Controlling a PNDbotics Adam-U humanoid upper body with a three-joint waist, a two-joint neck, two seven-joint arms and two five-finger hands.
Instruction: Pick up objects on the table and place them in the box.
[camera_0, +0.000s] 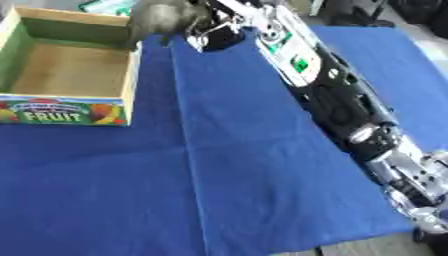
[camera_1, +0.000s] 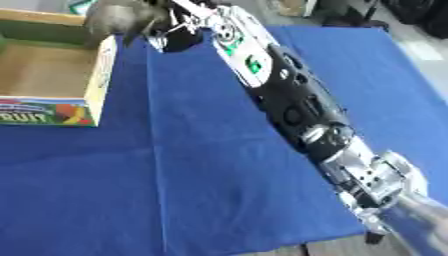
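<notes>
Grey blurry object (camera_0: 162, 17) sits at the box's (camera_0: 131, 85) far right corner, over its rim. My right hand (camera_0: 206, 27) is right beside it; can't tell if fingers are curled. Box is on the blue cloth (camera_0: 245, 165), far left corner.

Even, bright daylight is falling across the blue cloth (camera_0: 236, 165). Both views are looking soft and smeared, the far edge blurriest. A faint shadow is trailing beside the right arm (camera_0: 337, 95); pale glare is washing the far-right corner.
</notes>
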